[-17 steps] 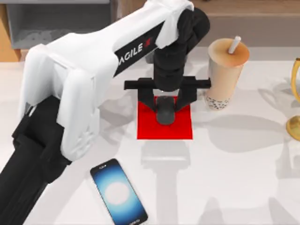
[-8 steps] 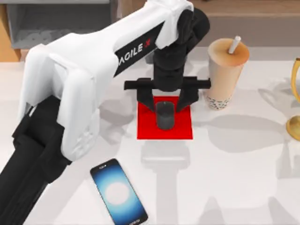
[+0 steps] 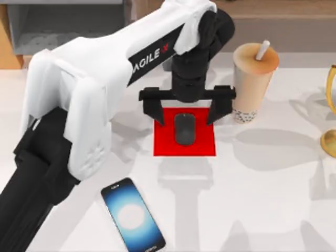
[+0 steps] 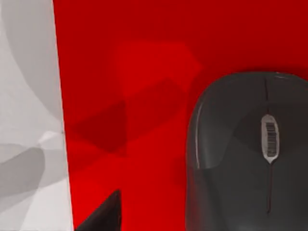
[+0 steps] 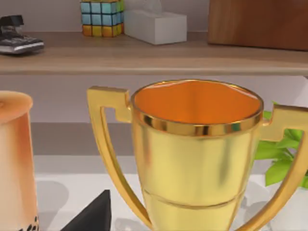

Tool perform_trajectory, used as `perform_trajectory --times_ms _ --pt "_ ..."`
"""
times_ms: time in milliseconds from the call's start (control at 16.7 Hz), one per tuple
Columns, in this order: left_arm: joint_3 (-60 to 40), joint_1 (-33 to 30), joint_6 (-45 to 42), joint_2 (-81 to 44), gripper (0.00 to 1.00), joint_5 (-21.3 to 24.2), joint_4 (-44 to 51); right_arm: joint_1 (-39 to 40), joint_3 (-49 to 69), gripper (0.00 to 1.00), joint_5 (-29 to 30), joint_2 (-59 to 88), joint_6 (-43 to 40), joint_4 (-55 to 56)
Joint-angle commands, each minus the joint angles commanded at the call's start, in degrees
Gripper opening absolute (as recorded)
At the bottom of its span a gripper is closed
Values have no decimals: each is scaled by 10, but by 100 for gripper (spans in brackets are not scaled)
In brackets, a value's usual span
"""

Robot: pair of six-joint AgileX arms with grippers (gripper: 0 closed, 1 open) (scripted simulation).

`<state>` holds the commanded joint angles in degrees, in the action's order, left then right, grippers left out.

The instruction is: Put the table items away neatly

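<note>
White table [image 3: 273, 199], mouse [image 3: 184, 129] on red pad [image 3: 205, 147] — left hand [image 3: 186, 109] spread open, perhaps just clear.

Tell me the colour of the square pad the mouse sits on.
Bright red. The flat square pad under the dark-grey oval mouse shows best in the top view.

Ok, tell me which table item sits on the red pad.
The mouse, between the left gripper's open fingers; phone and milk-tea cup stand on bare table.

mouse [image 3: 184, 129]: matt dark-grey plastic
pad [image 3: 202, 147]: flat, smooth red
trophy [image 5: 196, 159]: glossy gold metal
phone [image 3: 132, 220]: glossy glowing screen
table [image 3: 273, 199]: smooth matt white
shelf [image 5: 144, 57]: wood
</note>
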<state>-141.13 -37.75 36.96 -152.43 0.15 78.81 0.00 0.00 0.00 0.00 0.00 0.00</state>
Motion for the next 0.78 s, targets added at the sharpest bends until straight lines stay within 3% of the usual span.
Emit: perform_trajectory --times_ms 420,780 --pt "19 -2 7 16 100 0 -4 0 0 100 0 0 0 0" --pt "209 -26 76 136 100 -3 -49 0 0 100 0 0 0 0"
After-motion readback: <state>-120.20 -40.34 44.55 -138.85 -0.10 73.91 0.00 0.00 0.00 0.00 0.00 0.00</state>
